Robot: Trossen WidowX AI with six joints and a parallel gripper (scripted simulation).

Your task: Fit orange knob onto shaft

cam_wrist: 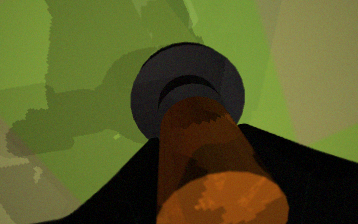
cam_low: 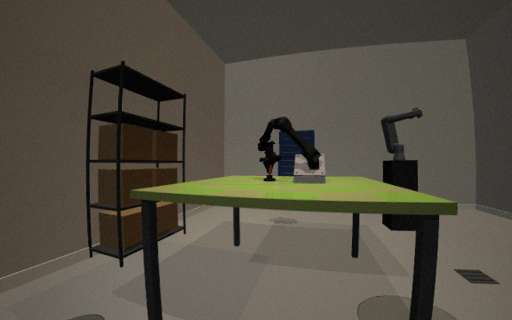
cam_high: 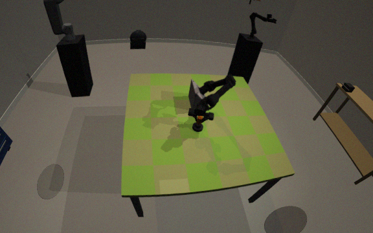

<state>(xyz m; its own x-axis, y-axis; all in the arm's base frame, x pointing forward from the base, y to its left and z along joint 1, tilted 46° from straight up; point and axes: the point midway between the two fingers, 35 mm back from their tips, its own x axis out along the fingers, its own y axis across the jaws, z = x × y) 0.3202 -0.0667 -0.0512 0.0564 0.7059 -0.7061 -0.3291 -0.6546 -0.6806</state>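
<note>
The orange knob (cam_high: 200,118) (cam_low: 270,169) (cam_wrist: 225,200) is upright between the fingers of my gripper (cam_high: 200,119) (cam_low: 269,170), which is shut on it. In the wrist view the knob's top is close to the camera and the black fingers stand on both sides of it. The dark round pedestal (cam_high: 197,128) (cam_low: 269,180) (cam_wrist: 145,95) stands on the table, directly below the knob. The knob's lower end overlaps the middle of the pedestal in the wrist view. The silver shaft and the knob's hole are hidden, so I cannot tell how their flat sides lie.
The arm reaches over the green and tan checkered table (cam_high: 138,181) (cam_low: 372,197). A pale slanted panel on a grey base (cam_high: 193,94) (cam_low: 309,179) stands beside the arm, a little way from the pedestal. Shelves and other robots on black stands are beyond the table.
</note>
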